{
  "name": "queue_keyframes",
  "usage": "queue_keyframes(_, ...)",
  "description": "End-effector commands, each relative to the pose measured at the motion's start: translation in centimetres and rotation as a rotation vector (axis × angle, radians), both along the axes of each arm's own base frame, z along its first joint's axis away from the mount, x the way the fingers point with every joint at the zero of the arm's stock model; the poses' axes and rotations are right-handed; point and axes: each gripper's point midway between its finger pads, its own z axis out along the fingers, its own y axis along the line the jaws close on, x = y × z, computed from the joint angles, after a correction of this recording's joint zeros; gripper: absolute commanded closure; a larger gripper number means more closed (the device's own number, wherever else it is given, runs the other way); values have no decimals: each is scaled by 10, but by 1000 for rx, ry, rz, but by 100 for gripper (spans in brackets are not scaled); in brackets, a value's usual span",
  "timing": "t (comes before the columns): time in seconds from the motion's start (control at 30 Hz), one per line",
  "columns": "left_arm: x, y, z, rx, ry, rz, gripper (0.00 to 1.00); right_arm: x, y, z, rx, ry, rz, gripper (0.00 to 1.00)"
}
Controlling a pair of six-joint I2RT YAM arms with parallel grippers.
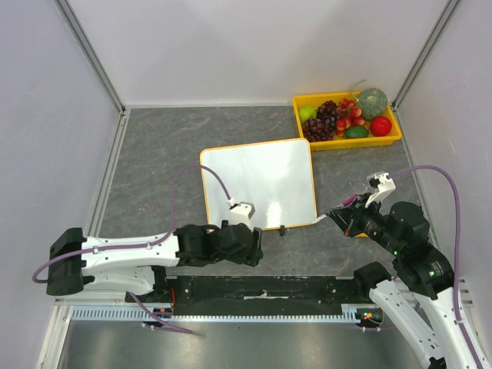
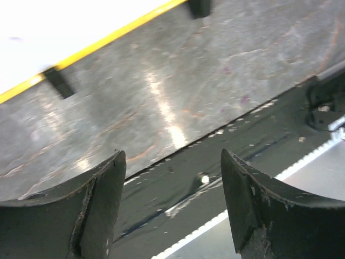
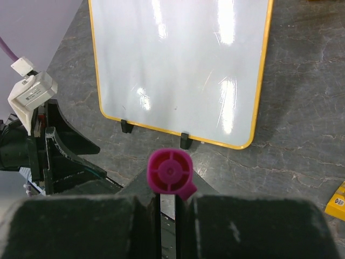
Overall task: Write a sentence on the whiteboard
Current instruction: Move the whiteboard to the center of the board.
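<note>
Lying flat, whiteboard (image 1: 259,183) blank, orange-framed, two black feet. Left end effector (image 2: 172,162) spread; right end effector (image 3: 161,200) pinching magenta marker (image 3: 170,171).

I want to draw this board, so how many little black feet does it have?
2. Both stick out from the whiteboard's near edge: one foot by the corner on the left, the other foot around the middle. None seem hidden.

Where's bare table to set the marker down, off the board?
Widest: the table left of the whiteboard. Also the strip beyond it, left of the yellow tray. Crowded: the near edge, around the left gripper and right gripper.
</note>
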Motion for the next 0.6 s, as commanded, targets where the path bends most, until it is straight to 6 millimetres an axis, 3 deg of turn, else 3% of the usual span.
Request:
queue_keyframes(0.0, 23, 54, -21, 86, -72, 167, 25, 0, 1, -2, 25, 0, -8, 100)
queue_keyframes(0.2, 47, 89, -51, 175, -52, 271, 28, 9, 3, -12, 43, 9, -29, 100)
queue_keyframes(0.3, 55, 90, -60, 218, -50, 278, 29, 14, 7, -18, 58, 15, -31, 100)
queue_keyframes(0.57, 76, 70, -72, 236, -66, 247, 34, 32, 7, -29, 42, 18, -67, 100)
